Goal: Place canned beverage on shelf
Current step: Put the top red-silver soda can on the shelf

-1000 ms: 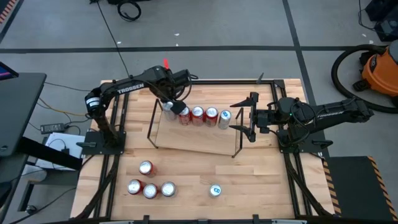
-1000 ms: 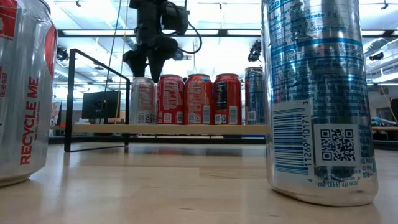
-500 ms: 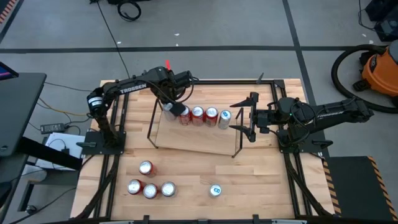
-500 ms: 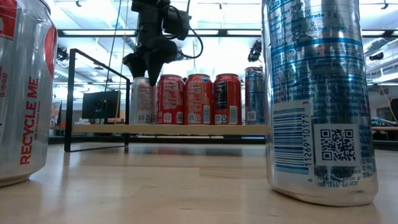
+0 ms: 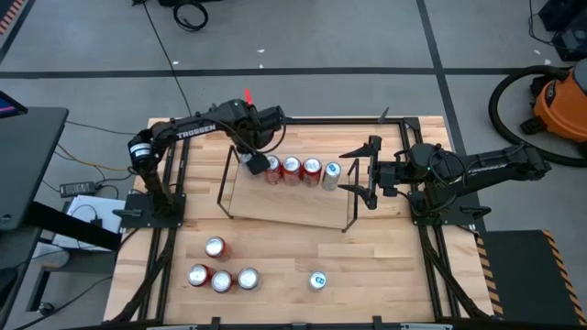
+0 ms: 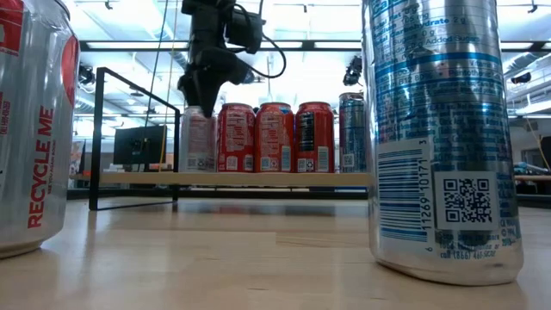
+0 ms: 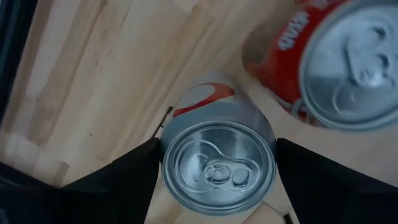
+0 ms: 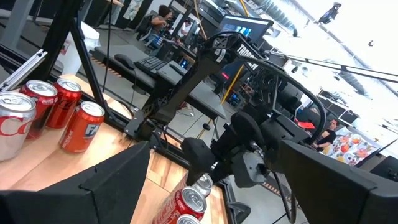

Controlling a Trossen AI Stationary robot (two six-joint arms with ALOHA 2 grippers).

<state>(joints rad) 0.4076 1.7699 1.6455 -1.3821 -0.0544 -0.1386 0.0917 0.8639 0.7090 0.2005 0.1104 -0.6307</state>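
The shelf [image 5: 284,203], a light-wood board with black wire ends, bears a row of several upright cans: a silver one [image 7: 217,165] at the left end, then red ones [image 5: 292,167], and a silver-blue one [image 5: 331,171]. My left gripper [image 5: 251,163] points straight down over the left-end silver can [image 6: 196,142], with a finger on each side of its top. My right gripper [image 5: 363,172] waits level and open just past the shelf's right wire frame, holding nothing. My left gripper has the silver can's top end between its two fingers [image 7: 134,171]. They meet the can's wall just under the rim [image 7: 163,155] on two opposite sides, coming from above and pointing down. The can stands upright with its base on the shelf board, beside a red can.
Several loose cans stand on the near part of the table: one alone [image 5: 215,247], three in a row [image 5: 221,280], and a silver-blue one [image 5: 317,280]. Two of them loom close in the low view [image 6: 439,138]. Black rails edge the tabletop [image 5: 394,247].
My left gripper has stayed over the left-end can, rolled about its downward axis, and drawn its fingers in from a wider spread until they meet the can's sides. The can has not moved on the shelf.
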